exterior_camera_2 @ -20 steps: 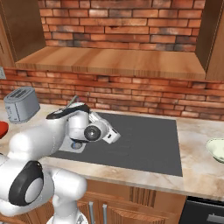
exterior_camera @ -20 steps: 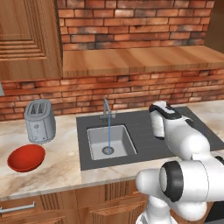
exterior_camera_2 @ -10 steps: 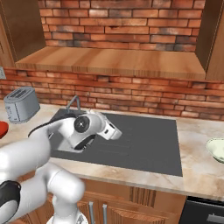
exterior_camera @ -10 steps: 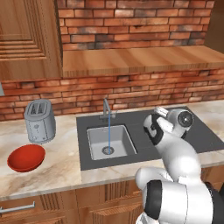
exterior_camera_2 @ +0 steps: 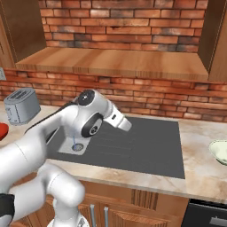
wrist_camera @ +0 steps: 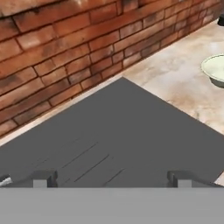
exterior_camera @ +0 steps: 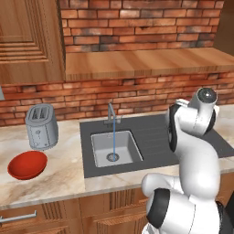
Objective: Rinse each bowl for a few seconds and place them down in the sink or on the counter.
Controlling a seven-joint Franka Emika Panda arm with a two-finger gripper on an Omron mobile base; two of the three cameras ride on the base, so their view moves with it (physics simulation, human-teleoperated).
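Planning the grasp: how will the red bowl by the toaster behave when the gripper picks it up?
The red bowl looks glossy, so probably slippery in a pinch. It is wide and shallow, so a rim grip may let it tilt. It seems rigid, likely sliding on the counter rather than tipping.

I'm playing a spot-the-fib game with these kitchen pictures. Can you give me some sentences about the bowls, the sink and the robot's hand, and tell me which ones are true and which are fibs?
1. Water is running from the faucet into the sink. True.
2. The red bowl sits inside the basin. False: it is on the counter, in front of the toaster.
3. The gripper is open and holds nothing. True.
4. The pale green bowl is stacked on the red bowl. False: it sits alone on the counter on the other side of the sink.
5. The toaster stands on the wooden shelf. False: it stands on the counter.
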